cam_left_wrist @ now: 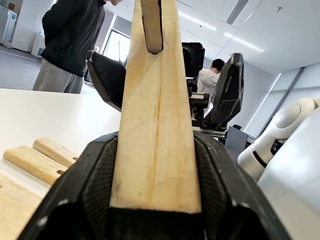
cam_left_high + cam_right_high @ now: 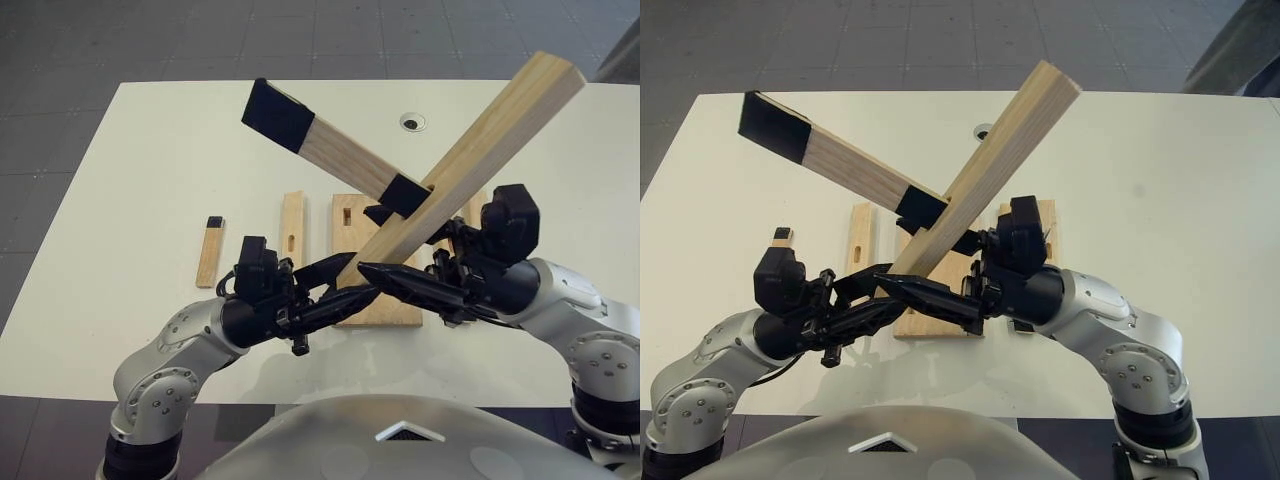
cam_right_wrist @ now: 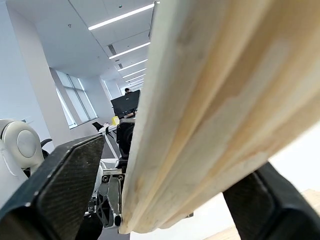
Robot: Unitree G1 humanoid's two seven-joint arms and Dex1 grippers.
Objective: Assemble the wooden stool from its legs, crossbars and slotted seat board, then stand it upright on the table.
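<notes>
In the head views, a leg [image 2: 480, 130] is held slanting up over the table [image 2: 150, 160], with its lower end clamped in the left gripper [image 2: 362, 273]. A black-tipped crossbar [image 2: 340, 150] is joined to the leg midway and is raised clear of the table. The right gripper [image 2: 385, 282] is set at the leg's lower end, facing the left one. The seat board [image 2: 345, 230] lies flat beneath them, a slotted bar [image 2: 292, 230] just beside it.

In the left wrist view, the leg is squeezed between that gripper's fingers [image 1: 95, 190]. The right gripper's pads [image 1: 227, 90] are spread astride the leg.

In the right wrist view, one finger [image 3: 65, 190] is seen apart from the leg.
</notes>
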